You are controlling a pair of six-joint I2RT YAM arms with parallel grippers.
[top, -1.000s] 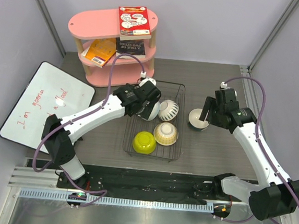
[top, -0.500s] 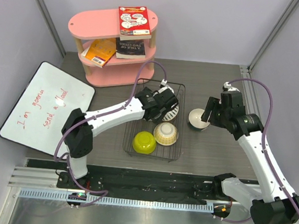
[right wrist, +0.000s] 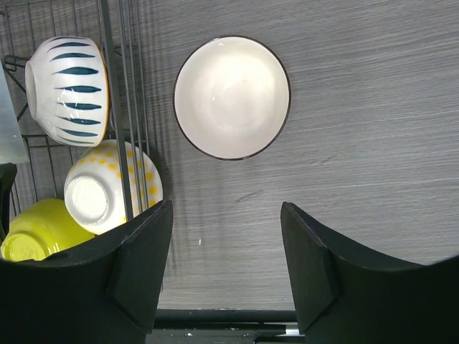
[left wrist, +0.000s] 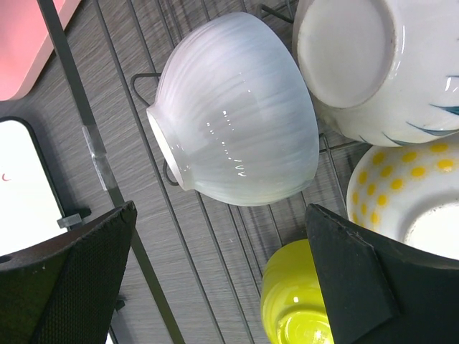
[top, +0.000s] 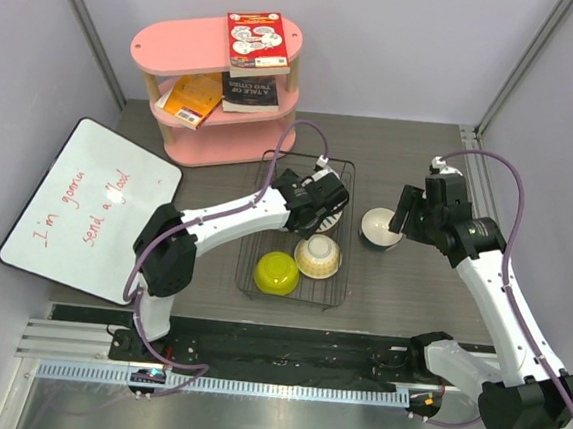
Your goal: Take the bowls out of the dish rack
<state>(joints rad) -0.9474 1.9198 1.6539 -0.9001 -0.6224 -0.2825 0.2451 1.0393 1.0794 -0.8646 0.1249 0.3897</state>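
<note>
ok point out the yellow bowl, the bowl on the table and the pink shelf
yellow bowl (top: pixel 276 272), top view, its middle
bowl on the table (right wrist: pixel 232 97), right wrist view, inside bottom
pink shelf (top: pixel 180 50), top view, bare top board

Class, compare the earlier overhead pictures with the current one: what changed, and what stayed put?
The left claw, open, swung rightward across the dish rack, from its back left toward its back right. The right claw, open and empty, shifted slightly rightward beside the white bowl. Nothing was gripped. That bowl, the yellow-green bowl and the dotted bowl stayed put.
</note>
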